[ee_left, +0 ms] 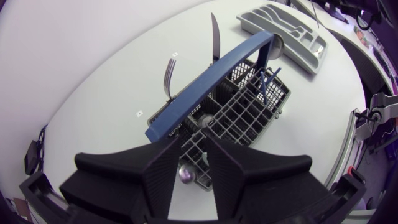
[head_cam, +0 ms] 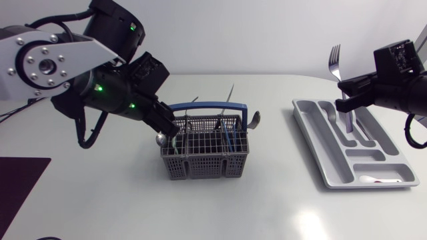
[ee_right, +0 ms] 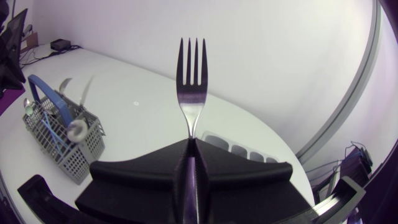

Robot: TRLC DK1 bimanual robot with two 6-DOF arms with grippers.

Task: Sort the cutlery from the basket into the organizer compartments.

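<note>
A grey wire basket with a blue handle stands mid-table and holds several pieces of cutlery, among them a fork and a knife. My left gripper is down at the basket's left end, with a spoon's round bowl right at it. At the right, my right gripper is shut on a steel fork, held upright with its tines up above the grey organizer. In the right wrist view the fork rises straight out of the closed fingers.
A small white piece lies in the organizer's front compartment. A dark mat covers the table's near left corner. Bare tabletop lies between the basket and the organizer.
</note>
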